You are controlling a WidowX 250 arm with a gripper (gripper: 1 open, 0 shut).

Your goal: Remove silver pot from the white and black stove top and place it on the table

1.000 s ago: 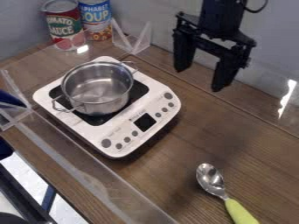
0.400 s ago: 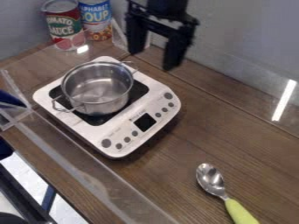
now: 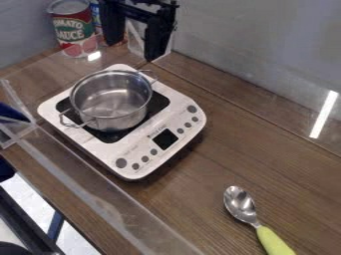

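Gripper [image 3: 138,42] has swung from the right side of the frame over to the back left since a second ago, now hovering above and just behind the silver pot [image 3: 111,99], in front of the cans [image 3: 76,27]; nothing else has shifted. Jaws spread wide, pointing down, nothing held. Pot sits untouched on the black plate of the stove top [image 3: 167,134], empty inside, side handles pointing roughly front-left and back-right. Step in hand, as I read it: approach and line-up for the grasp, lift not yet started. Next move likely needs the gripper to come forward and down over the rim or a handle, one finger inside the wall and one outside, then close, lift clear and set down on bare surface [image 3: 253,110] right of the stove. Risk: steel wall is slick and thin, a shallow bite could slip or drag the light stove along. Spoon [image 3: 250,216] lies front right, well clear. Writing: can labels show red and white print, the front one reading TOMATO SAUCE; stove front panel has buttons and a small display, legends illegible
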